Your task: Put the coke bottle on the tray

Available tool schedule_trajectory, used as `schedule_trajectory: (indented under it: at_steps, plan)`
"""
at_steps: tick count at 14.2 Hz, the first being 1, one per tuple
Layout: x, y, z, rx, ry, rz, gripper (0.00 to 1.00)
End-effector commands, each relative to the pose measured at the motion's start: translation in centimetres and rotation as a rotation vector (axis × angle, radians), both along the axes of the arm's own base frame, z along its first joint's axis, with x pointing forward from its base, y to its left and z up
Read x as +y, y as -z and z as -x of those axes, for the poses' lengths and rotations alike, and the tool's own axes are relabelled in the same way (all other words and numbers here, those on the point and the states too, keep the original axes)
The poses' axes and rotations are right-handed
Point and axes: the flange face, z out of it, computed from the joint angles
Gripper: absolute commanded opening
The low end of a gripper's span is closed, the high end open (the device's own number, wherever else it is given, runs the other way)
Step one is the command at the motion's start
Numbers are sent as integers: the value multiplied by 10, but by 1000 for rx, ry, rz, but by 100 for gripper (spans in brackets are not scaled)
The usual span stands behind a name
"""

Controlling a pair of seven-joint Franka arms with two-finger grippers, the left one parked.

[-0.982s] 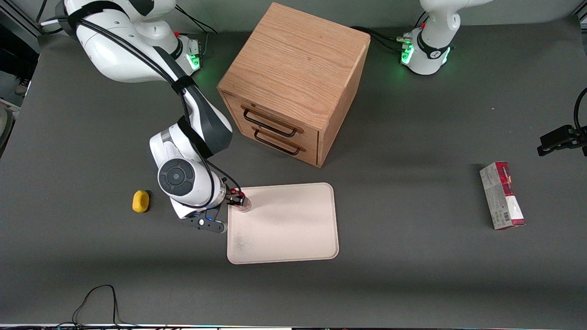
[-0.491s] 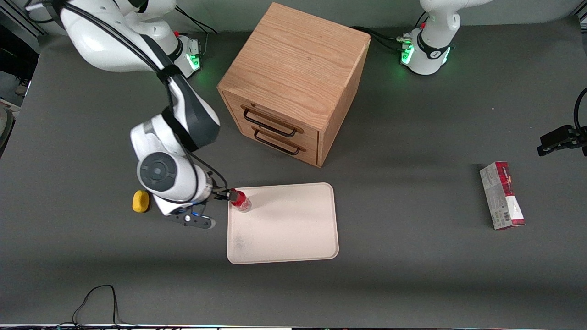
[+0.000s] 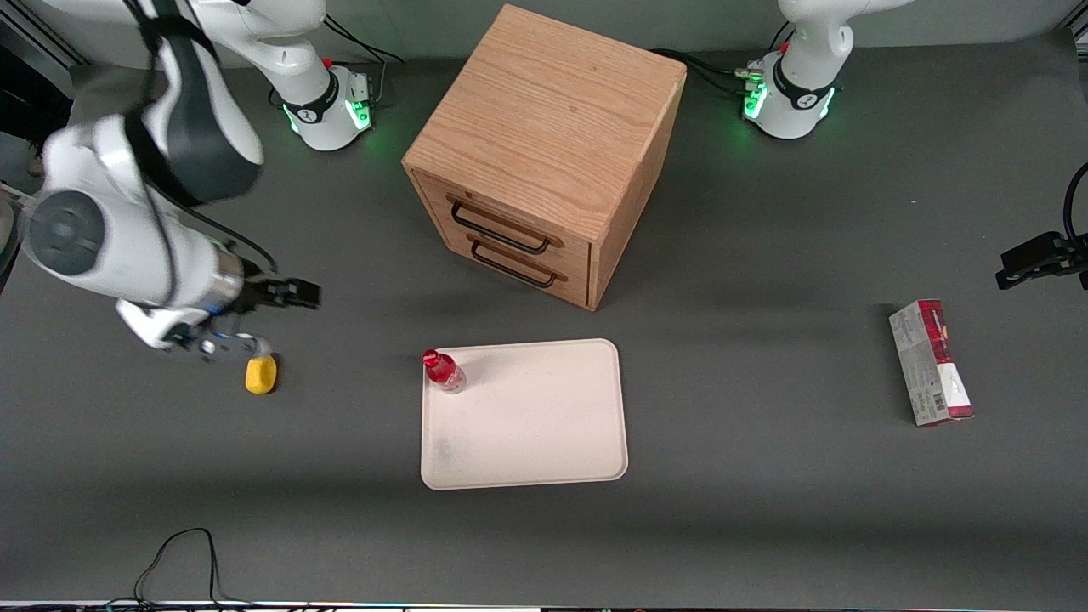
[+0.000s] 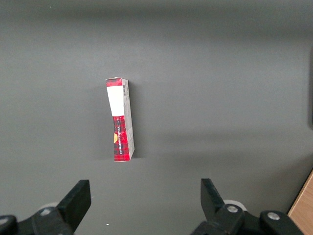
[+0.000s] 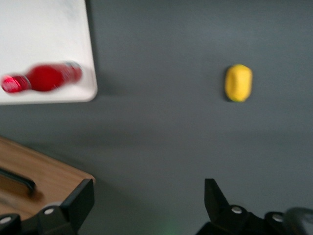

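At the tray's (image 3: pixel 544 425) back-left corner, the coke bottle (image 3: pixel 444 371) is seen upright. The claw (image 3: pixel 297 293), spread and empty, is held above the bench, at the yellow lump's (image 3: pixel 261 374) one o'clock.

No words or numbers can be read anywhere. The red and grey carton (image 3: pixel 930 363) at the right of the front view has a white label and a barcode, but the print is too small to read. The coke bottle (image 3: pixel 443 371) on the tray (image 3: pixel 544 425), at its back-left corner, shows no writing you can make out.
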Motion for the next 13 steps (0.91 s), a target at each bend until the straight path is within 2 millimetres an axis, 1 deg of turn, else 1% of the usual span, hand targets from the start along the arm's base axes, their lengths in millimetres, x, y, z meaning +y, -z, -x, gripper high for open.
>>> schedule_trajectory:
  at_steps: [1,3,5,6,9,11,13]
  plan:
    - [-54,-26,40,-26,-66,-49,100]
    - [-79,-49,50,-69,-43,-53,100]
    - [-90,-69,54,-107,-25,-55,100]
    - [-93,-79,52,-123,-20,-54,100]
    - [-95,-92,46,-118,-18,-49,100]
    - [-103,-97,43,-127,-1,-50,100]
    - [-112,-101,46,-112,17,-51,100]
